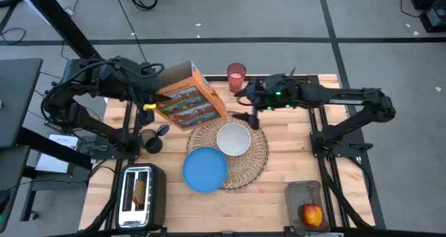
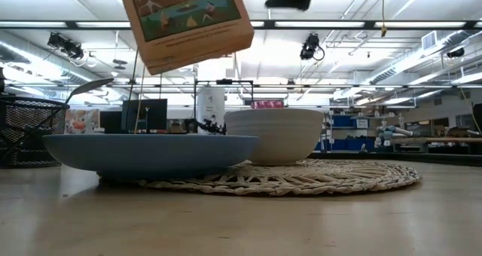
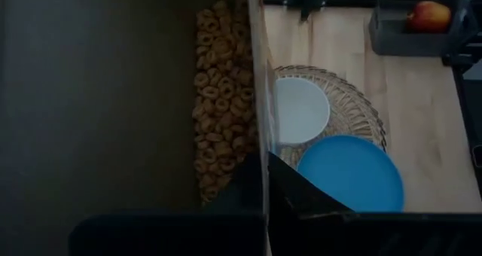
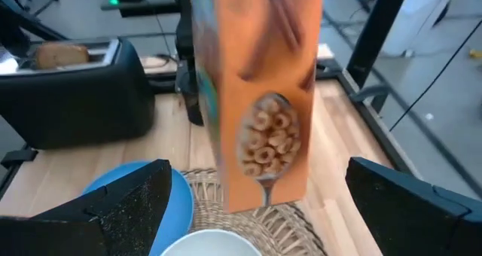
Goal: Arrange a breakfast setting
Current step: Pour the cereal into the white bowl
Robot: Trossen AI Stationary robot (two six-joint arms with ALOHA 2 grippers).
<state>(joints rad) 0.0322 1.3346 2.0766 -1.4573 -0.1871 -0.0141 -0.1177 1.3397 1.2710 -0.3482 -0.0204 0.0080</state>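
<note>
The orange cereal box (image 1: 189,101) hangs tilted in the air over the far left of the round wicker placemat (image 1: 254,160), with my left gripper (image 1: 150,101) shut on it. In the left wrist view its open top shows cereal rings (image 3: 218,98) inside. On the placemat stand the white bowl (image 1: 233,139) and the blue plate (image 1: 205,169). My right gripper (image 1: 244,106) hovers open beyond the bowl, facing the box (image 4: 260,83), and touches nothing. The pink cup (image 1: 236,77) stands at the far edge. My left gripper pinches one wall of the box at its open top (image 3: 260,173), one finger inside the box and one outside. It comes from the table's left, slanting downward. The box (image 2: 188,19) is lifted clear of the table and tilted.
A black toaster (image 1: 141,193) holding the toast slice (image 1: 139,190) stands at the near left. A black mesh holder (image 1: 152,141) with the spoon (image 2: 86,86) stands left of the plate. The apple (image 1: 312,213) lies in a grey tray (image 1: 304,192) at the near right.
</note>
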